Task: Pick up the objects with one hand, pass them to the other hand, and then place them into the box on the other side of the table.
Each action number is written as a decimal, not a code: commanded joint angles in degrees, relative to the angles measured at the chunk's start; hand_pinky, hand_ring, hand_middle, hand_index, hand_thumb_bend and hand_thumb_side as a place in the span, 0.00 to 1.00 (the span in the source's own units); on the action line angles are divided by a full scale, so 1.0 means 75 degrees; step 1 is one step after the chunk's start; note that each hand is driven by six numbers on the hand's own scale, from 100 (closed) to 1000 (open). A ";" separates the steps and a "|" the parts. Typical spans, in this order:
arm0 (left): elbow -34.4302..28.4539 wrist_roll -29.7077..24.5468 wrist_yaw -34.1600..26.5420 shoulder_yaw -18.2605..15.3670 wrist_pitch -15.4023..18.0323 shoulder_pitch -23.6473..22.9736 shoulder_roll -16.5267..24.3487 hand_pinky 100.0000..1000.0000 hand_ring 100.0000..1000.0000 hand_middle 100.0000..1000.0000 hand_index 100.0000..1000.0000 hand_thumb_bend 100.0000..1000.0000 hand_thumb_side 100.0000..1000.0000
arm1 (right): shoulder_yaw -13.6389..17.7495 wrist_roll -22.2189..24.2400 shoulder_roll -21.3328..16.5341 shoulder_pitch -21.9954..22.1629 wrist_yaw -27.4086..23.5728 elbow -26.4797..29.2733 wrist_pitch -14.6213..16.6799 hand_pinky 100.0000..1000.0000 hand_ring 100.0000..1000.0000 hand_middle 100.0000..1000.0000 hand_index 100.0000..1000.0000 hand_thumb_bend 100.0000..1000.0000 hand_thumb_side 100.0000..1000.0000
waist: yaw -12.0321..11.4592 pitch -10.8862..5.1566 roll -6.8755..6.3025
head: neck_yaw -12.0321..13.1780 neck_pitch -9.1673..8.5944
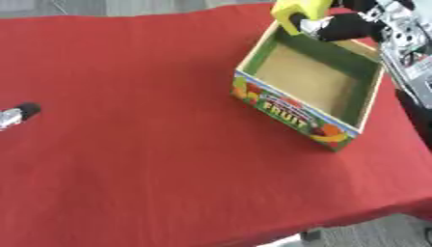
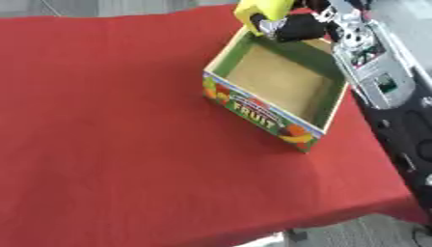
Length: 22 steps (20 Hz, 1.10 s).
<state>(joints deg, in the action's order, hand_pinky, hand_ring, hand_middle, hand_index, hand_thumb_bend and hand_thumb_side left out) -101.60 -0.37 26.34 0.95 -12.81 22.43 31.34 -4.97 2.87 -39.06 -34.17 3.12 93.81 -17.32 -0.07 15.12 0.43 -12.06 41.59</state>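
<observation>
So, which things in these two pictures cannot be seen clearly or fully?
- Yellow object: top cut off by the upper edge in both views; shape unclear.
- Right robot hand: blurred, partly behind the object.
- Left robot hand: only a tip at the left edge, left eye view.
- Box label: small print unreadable.

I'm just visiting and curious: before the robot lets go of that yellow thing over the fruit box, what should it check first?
1. Yellow object held by right hand: ok, fingers curled round it.
2. Object over the fruit box opening: not ok, it hangs at the far rim, not over the middle.
3. Box interior free: ok, bare cardboard floor.
4. Box upright on the red tablecloth: ok.
5. Left hand out of the way: ok, at the view's left edge.
6. Left hand's fingers: cannot tell.
</observation>
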 commanded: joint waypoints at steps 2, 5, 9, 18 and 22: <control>-0.0155 0.0376 -0.0397 -0.0369 0.0005 -0.0029 0.0355 0.72 0.64 0.56 0.76 0.74 0.32 | 0.0139 0.0059 -0.0361 -0.0046 0.0133 -0.0514 0.0110 0.74 0.68 0.47 0.51 0.30 0.04 | -0.0034 -0.0147 -0.0004 | -0.0061 -0.0165; -0.0140 0.0530 -0.0515 -0.0447 -0.0002 -0.0101 0.0422 0.73 0.64 0.56 0.76 0.74 0.32 | 0.0151 0.0161 -0.0358 -0.0030 0.0263 -0.0801 0.0270 0.75 0.69 0.48 0.52 0.32 0.04 | -0.0052 -0.0136 -0.0007 | -0.0090 -0.0182; -0.0142 0.0671 -0.0558 -0.0531 -0.0020 -0.0139 0.0449 0.73 0.64 0.56 0.76 0.74 0.32 | 0.0171 0.0232 -0.0383 -0.0001 0.0422 -0.1000 0.0400 0.75 0.70 0.49 0.54 0.35 0.04 | -0.0057 -0.0135 0.0003 | -0.0103 -0.0193; -0.0152 0.0926 -0.0584 -0.0724 -0.0087 -0.0218 0.0509 0.73 0.64 0.56 0.76 0.74 0.32 | 0.0239 0.0643 -0.0432 0.0096 0.1246 -0.1464 0.0635 0.82 0.84 0.74 0.80 0.55 0.13 | -0.0073 -0.0138 -0.0005 | -0.0099 -0.0203; -0.0152 0.0988 -0.0581 -0.0778 -0.0113 -0.0267 0.0533 0.73 0.64 0.56 0.76 0.74 0.32 | 0.0302 0.0774 -0.0426 0.0134 0.1734 -0.1540 0.0655 0.85 0.89 0.78 0.84 0.60 0.14 | -0.0080 -0.0134 -0.0014 | -0.0089 -0.0188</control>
<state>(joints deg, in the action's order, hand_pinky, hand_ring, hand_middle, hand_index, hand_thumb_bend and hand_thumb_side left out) -101.73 6.68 22.17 -3.94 -13.65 20.10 33.24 -3.61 8.33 -39.72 -32.67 14.87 82.02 -12.52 -0.68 15.12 0.39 -12.71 40.63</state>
